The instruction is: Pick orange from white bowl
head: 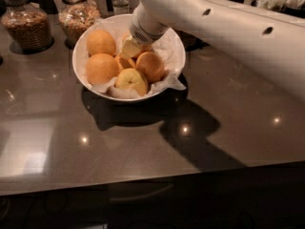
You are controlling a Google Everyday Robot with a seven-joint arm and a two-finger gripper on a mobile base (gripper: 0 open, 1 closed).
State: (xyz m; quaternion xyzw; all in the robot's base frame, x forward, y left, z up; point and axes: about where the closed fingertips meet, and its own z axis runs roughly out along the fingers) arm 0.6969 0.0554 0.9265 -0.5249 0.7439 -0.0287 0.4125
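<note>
The white bowl [86, 82] stands at the back left of the dark counter, lined with crumpled white paper. It holds several oranges, among them one at the back left [101, 42], one at the front left [100, 68], one on the right [151, 66]. A yellowish apple [132, 80] lies at the front. My gripper [130, 47] reaches down into the middle of the bowl from the upper right, just behind the right orange. The white arm hides the bowl's back rim and whatever lies under the gripper.
Two glass jars of grains [26, 23] [77, 14] stand behind the bowl at the back left. The thick white arm [228, 27] crosses the upper right. The counter's front edge [143, 182] runs along the bottom, with dark space below.
</note>
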